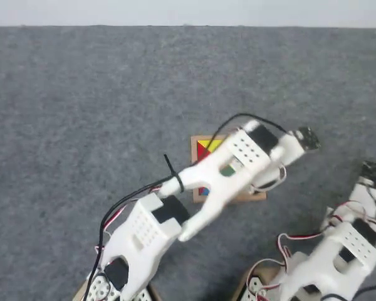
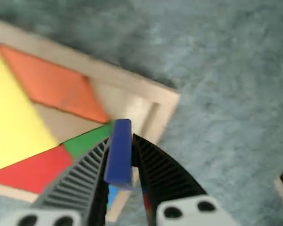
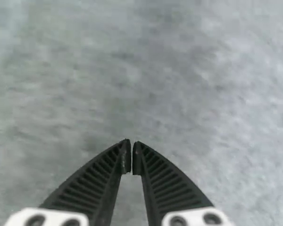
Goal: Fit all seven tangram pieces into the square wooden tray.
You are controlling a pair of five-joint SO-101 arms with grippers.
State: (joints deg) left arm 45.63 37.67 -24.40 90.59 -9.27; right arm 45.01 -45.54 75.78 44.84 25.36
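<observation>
Wooden tray (image 2: 165, 96) holds yellow triangle (image 2: 9, 117), orange parallelogram (image 2: 52, 84), red piece (image 2: 33, 169), green piece (image 2: 85, 141). Left gripper (image 2: 122, 137) pinches blue piece (image 2: 119, 157) above it. Right gripper (image 3: 131, 155) is closed, empty.

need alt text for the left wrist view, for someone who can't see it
The left gripper holds a blue piece on edge between its black fingers, over a bare corner of the wooden tray. An orange piece, a yellow piece, a green piece and a red piece lie in the tray, which sits on grey fabric.
</observation>
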